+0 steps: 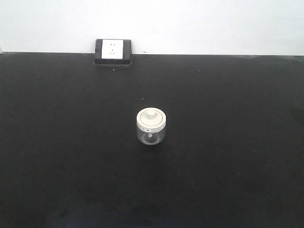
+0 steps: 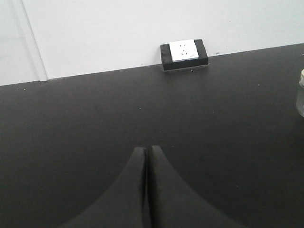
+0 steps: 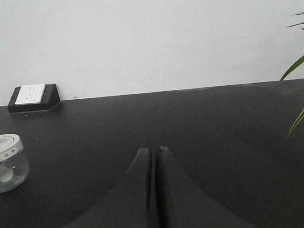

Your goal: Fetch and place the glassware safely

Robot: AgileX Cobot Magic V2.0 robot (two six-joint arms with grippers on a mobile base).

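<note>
The lidded jar [image 1: 151, 127] stands upright mid-table [image 1: 228, 180], well apart from both grippers, left [image 2: 146, 151] and right [image 3: 154, 152], whose jaws are pressed together, holding nothing.

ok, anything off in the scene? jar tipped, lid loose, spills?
Nothing stands out. The glass jar stands upright on the black table with its cream lid seated level, no spill around it. Both the left gripper and right gripper are shut and empty, apart from it.
</note>
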